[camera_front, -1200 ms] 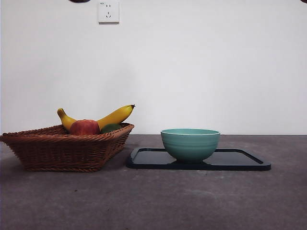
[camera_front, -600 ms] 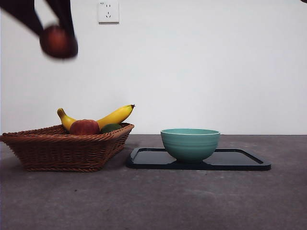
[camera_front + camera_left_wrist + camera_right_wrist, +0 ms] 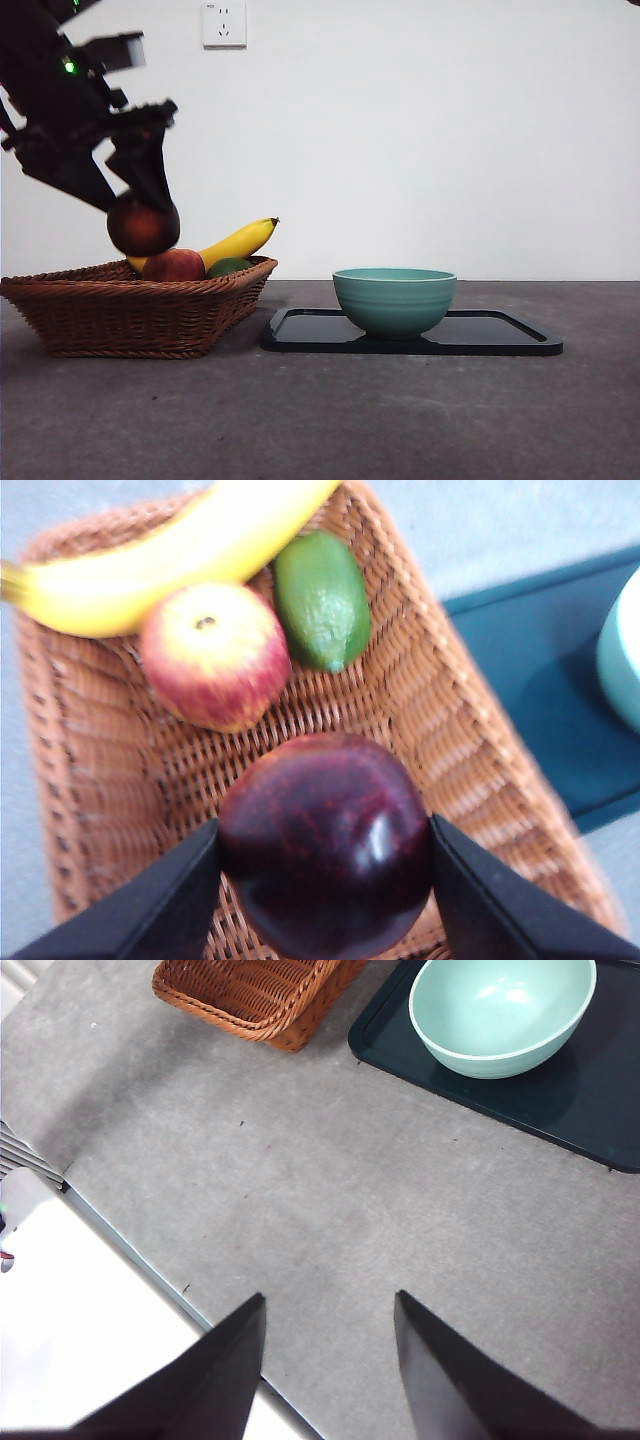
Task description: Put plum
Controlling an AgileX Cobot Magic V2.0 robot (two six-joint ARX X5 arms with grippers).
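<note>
Maroon plum [image 3: 325, 845], red-yellow apple [image 3: 215, 655], seemingly green avocado [image 3: 322, 600], brown basket [image 3: 480, 750].

I find no readable text, label, brand, number or sign in any view. The wall socket [image 3: 224, 24], at 12 o'clock above the basket [image 3: 120, 315] in the front view, carries a small mark too blurred for me to read.

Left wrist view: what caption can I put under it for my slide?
Black left claw holding round dark maroon plum above brown woven wicker basket.
</note>
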